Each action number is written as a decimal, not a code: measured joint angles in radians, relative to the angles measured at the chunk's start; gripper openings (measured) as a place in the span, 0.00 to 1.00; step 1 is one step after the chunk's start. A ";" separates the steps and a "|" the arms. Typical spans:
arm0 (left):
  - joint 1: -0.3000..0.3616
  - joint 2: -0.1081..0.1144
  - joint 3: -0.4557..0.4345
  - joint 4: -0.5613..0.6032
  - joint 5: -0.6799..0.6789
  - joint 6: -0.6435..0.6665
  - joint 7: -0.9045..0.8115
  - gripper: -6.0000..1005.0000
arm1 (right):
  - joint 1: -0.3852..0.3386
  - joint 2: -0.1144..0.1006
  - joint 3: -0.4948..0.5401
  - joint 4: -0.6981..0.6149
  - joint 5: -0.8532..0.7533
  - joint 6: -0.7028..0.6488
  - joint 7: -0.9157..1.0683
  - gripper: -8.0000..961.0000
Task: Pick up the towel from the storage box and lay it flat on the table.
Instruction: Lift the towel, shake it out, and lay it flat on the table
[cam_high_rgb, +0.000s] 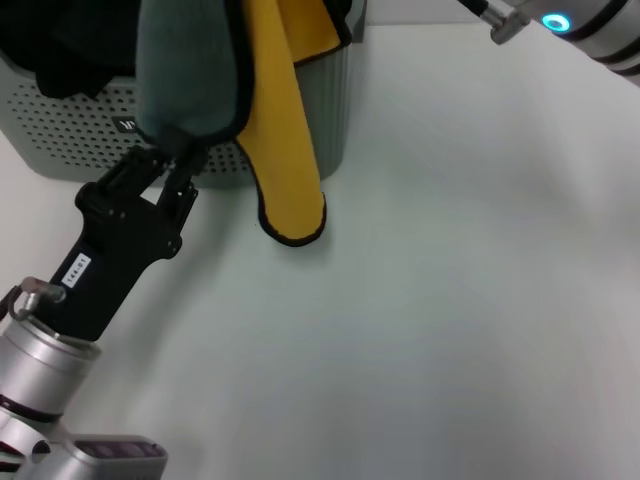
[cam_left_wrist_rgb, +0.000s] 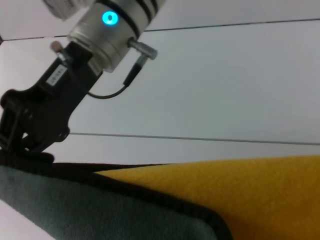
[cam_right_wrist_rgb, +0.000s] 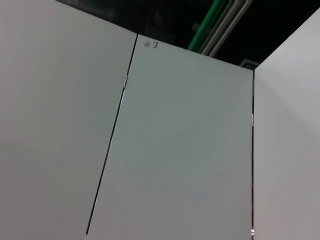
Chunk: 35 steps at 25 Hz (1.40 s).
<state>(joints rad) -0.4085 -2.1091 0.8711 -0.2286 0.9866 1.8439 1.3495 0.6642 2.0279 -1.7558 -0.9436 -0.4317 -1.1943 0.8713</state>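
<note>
Left gripper (cam_high_rgb: 170, 160) part open at edge of towel (cam_high_rgb: 285, 130), hanging over storage box (cam_high_rgb: 100, 130); better lift higher, then spread over table (cam_high_rgb: 450, 300).

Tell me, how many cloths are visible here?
2: the towel hangs over the storage box front, held by the right gripper; a black cloth lies inside. More may be hidden.

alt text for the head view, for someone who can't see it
The left gripper is part open at the edge of the towel, which hangs yellow and grey-green in front of the storage box, its lower tip reaching the white table. The right arm shows only at the far edge.
</note>
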 joint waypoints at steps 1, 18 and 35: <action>-0.002 0.000 -0.002 -0.004 0.001 -0.001 0.005 0.29 | 0.000 0.000 0.000 0.000 0.006 0.000 0.000 0.02; -0.033 0.000 -0.098 -0.036 0.032 0.012 0.006 0.34 | -0.016 0.000 -0.005 0.014 0.033 -0.012 -0.008 0.02; -0.036 0.000 -0.107 -0.059 0.099 0.063 -0.051 0.39 | 0.002 0.000 -0.002 0.068 0.056 -0.013 -0.013 0.02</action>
<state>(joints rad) -0.4444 -2.1092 0.7638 -0.2877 1.0852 1.9068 1.2983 0.6657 2.0279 -1.7579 -0.8759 -0.3756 -1.2073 0.8580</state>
